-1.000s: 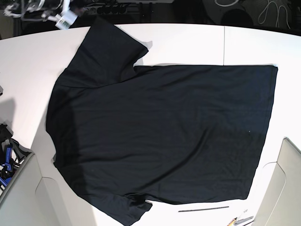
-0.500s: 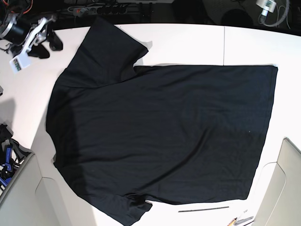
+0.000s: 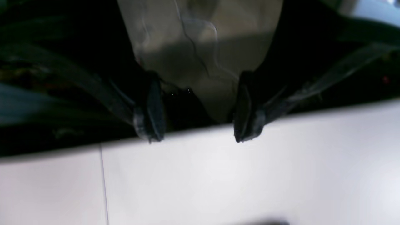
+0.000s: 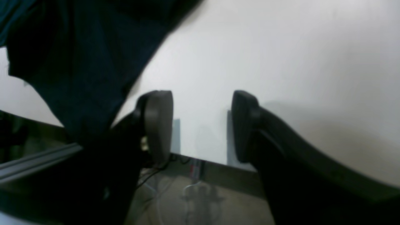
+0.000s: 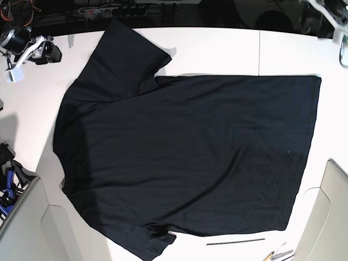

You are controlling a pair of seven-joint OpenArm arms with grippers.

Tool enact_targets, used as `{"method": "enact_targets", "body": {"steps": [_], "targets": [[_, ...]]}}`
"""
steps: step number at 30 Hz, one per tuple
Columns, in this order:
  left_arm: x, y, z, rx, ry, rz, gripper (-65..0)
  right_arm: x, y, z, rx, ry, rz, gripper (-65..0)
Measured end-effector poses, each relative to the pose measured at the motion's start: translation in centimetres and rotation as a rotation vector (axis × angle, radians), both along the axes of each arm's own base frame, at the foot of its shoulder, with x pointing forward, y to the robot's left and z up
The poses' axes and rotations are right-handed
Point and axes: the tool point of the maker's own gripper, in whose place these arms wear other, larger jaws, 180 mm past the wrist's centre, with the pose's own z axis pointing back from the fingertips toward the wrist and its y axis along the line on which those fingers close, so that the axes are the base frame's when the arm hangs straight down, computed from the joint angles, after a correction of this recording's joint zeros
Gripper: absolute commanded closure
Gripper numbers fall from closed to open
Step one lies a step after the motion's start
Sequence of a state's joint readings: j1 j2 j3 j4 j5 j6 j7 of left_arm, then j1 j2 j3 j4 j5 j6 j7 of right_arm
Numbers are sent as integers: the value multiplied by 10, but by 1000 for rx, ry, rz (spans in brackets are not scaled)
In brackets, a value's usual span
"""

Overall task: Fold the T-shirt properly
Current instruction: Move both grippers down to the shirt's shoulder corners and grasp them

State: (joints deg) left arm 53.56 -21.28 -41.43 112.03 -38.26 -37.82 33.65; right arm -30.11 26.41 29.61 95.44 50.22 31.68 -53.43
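Right gripper [image 4: 201, 125] jaws apart, empty, beside a sleeve | left gripper [image 3: 198, 120] jaws apart, empty, over the far table [image 5: 217, 49] edge | T-shirt [image 5: 190, 157] lies flat on the table, unfolded | we judge the soft matte black cloth could bunch or drag if pinched through both layers or lifted unevenly | sleeves splayed, hem straight

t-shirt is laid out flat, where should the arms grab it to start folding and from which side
Probably the far edge. The T-shirt lies flat on the table, far sleeve pointing toward the right gripper, far hem corner near the left gripper. Both are open, over bare table; come in low from the far side and pinch sleeve and hem edges.
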Motion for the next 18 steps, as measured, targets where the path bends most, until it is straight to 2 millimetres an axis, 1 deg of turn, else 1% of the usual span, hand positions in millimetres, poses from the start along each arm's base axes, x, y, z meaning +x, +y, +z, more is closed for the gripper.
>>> {"method": "enact_targets", "body": {"steps": [4, 7, 8, 10, 13, 18], "targets": [[27, 20, 4, 13, -58, 52, -382, -3, 6, -5, 29, 5, -15, -304], [44, 35, 1, 2, -84, 82, -383, -6, 14, -9, 56, 6, -33, -304], [49, 42, -1, -8, -92, 102, -398, -6, 17, -10, 65, 6, -38, -304], [55, 53, -6, -44, -106, 149, -424, -8, 23, -12, 83, 7, -47, -304], [61, 65, -15, -92, -120, 210, -426, -8, 28, -14, 95, 6, -55, -304], [70, 79, -28, -162, -145, 296, -426, -9, 30, -14, 103, 7, -60, -304]]}}
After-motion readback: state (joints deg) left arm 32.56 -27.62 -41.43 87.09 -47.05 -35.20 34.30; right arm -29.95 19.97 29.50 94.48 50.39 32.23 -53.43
